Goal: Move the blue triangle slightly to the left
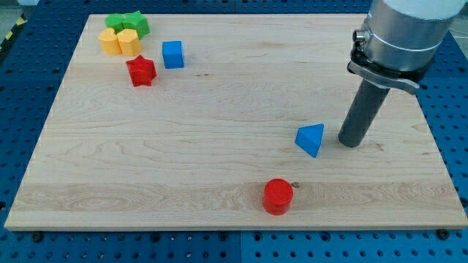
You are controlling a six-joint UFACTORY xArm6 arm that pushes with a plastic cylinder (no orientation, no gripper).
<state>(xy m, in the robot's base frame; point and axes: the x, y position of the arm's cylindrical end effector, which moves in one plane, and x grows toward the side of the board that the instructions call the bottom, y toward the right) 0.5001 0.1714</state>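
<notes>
- The blue triangle [311, 139] lies right of the counter's [219, 161] middle, toward the near side, with the red cylinder [278, 196] nearer and to its left.
- The arm has no fingers, only a rod; its tip [350, 142] rests just right of the triangle, a small gap between them.
- Judged step: lined up, push not begun.
- Next: a short, gentle slide left, meeting the triangle's right face squarely.

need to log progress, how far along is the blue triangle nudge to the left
Done: my tip is lined up on the board just to the view's right of the blue triangle, with a small gap between them. In hand: closing that gap. Left: the push itself, toward the view's left; the triangle looks untouched so far.
</notes>
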